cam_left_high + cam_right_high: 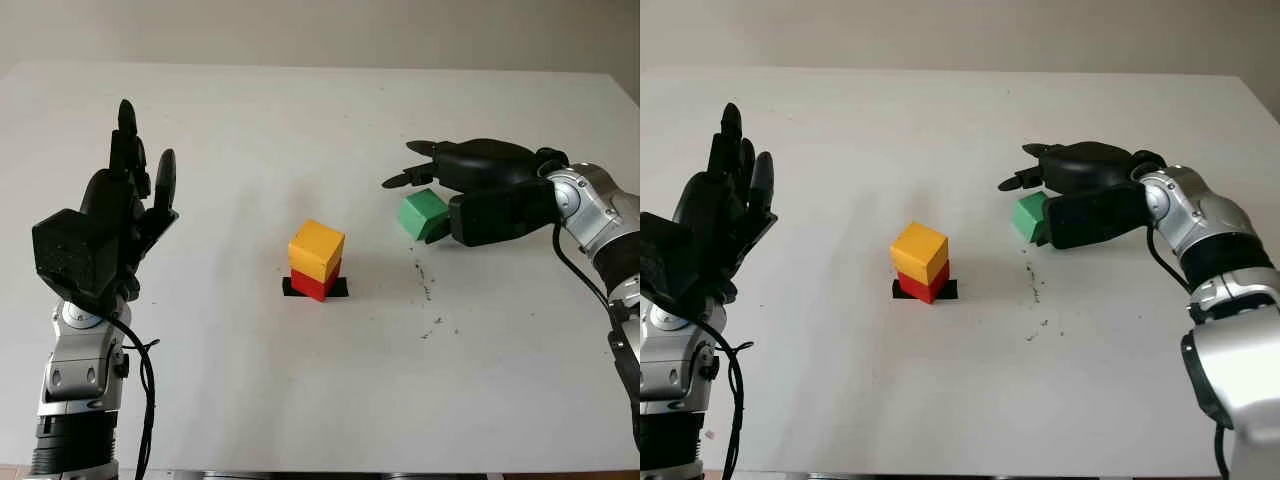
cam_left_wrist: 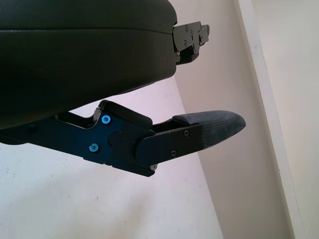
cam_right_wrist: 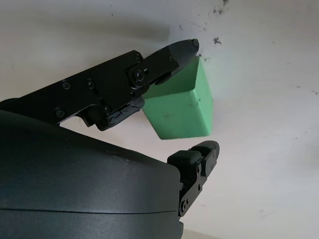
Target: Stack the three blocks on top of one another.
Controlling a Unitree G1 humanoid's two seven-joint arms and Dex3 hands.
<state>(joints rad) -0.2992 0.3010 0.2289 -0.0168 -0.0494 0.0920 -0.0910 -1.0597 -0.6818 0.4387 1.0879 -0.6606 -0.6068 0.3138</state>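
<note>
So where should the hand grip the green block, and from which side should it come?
Grip the green block on two opposite flat faces, coming from its right, as the right hand does now. The faces are parallel and the block sits flat between the fingers, so its underside stays free for placing.

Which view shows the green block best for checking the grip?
The right wrist view: the green block sits close up between the right robot hand's fingers. Both eye views show it smaller, partly covered by that hand, right of the yellow-on-red stack.
</note>
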